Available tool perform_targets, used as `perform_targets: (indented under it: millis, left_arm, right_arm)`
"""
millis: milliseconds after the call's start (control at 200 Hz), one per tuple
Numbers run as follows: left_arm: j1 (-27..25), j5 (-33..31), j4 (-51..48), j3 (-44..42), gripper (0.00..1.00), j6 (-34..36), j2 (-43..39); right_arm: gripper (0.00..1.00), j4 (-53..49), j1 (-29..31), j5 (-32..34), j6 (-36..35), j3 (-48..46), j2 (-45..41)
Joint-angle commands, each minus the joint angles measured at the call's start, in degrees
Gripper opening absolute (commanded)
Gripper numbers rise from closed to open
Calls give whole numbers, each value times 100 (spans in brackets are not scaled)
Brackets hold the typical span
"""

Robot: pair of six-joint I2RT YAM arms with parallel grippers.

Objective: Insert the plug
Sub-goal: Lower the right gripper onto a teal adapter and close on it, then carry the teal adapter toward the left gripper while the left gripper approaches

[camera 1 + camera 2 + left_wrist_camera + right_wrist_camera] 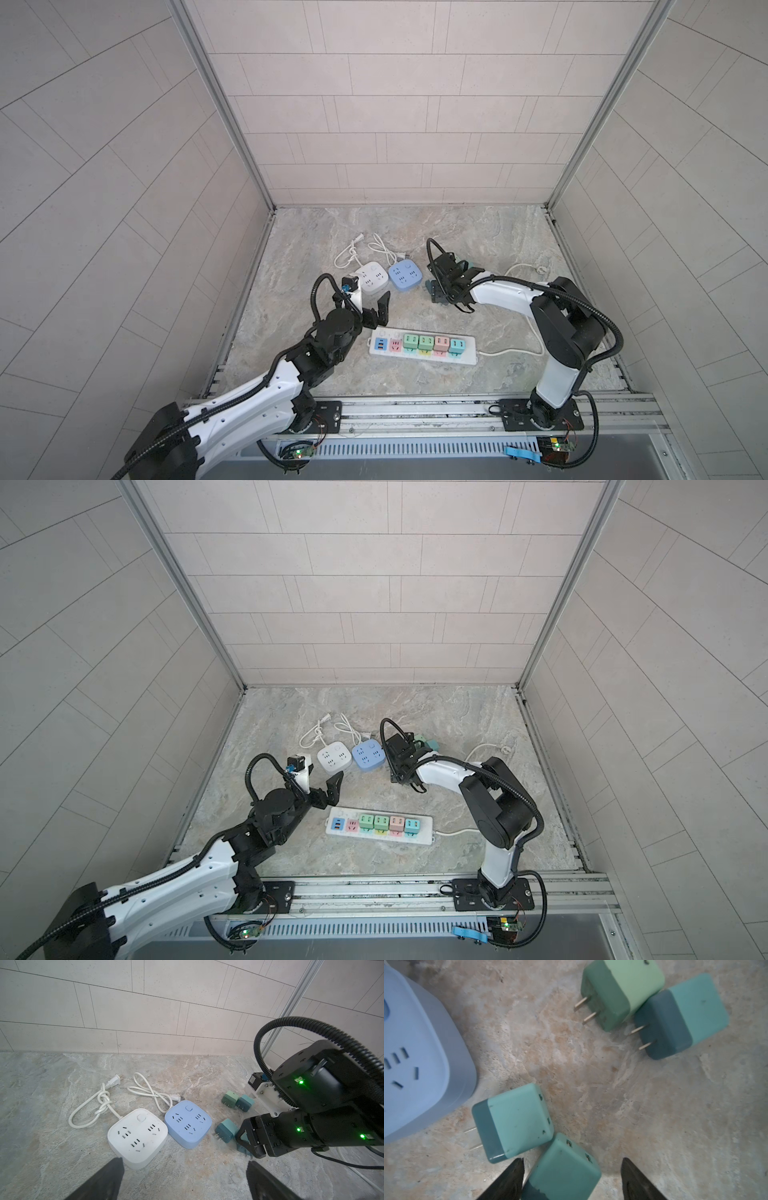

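The right pincer [572, 1160] hangs low over the grey marbled bench [415, 232] with its black jaws part-way apart, straddling a teal cube plug [562, 1169] that has a darker band at its prong end. One finger [508, 1180] sits right against the plug's side, while bare bench shows between the plug and the opposite finger, so nothing is clamped (the plug lies on the bench, its prongs out of sight). A second teal cube plug [512, 1120] lies corner to corner with it, prongs pointing toward the rounded pale-blue socket block [425, 1053] just beside it. Farther from the pincer, a mint-green cube plug [618, 991] and a deeper teal cube plug [681, 1016] lie side by side, touching. Just beside the blue block, on its far side from the plugs, sits a rounded white socket block [138, 1136], each of the two trailing a white cord [99, 1103] toward the back wall. The left pincer [185, 1178] hovers near the white block with jaws spread wide, holding nothing. Nearer the robot's base lies a long white power strip [422, 345], with four coloured cube plugs seated along it in both top views.
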Motion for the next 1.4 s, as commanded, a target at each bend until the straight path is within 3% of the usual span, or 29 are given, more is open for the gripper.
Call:
perform_targets:
  millis: [0,360,475,886,1011,1231,1396]
  left_arm:
    - [2,-20,89,67,100,-52,75]
    - [2,22,62,136,100,-98,300]
    - [7,57,87,160,100,-89,367]
    - [3,184,130,200,100,-111,520]
    - [3,255,166,191,100,-55,537]
    - [3,724,335,195,100,-49,608]
    - [1,1125,-361,556,100,-32,521]
  right_arm:
    - [72,-119,20,209,140,-156,-60]
    - [58,67,20,130,88,-435,-2]
    - [49,56,-6,94,20,-405,51]
    - [49,178,-47,-140,-129,-455,162]
    - [37,162,-59,-159,-200,-460,107]
    - [29,221,-63,-94,-387,-590,-415]
    - [25,138,-61,370,-637,-625,-1110]
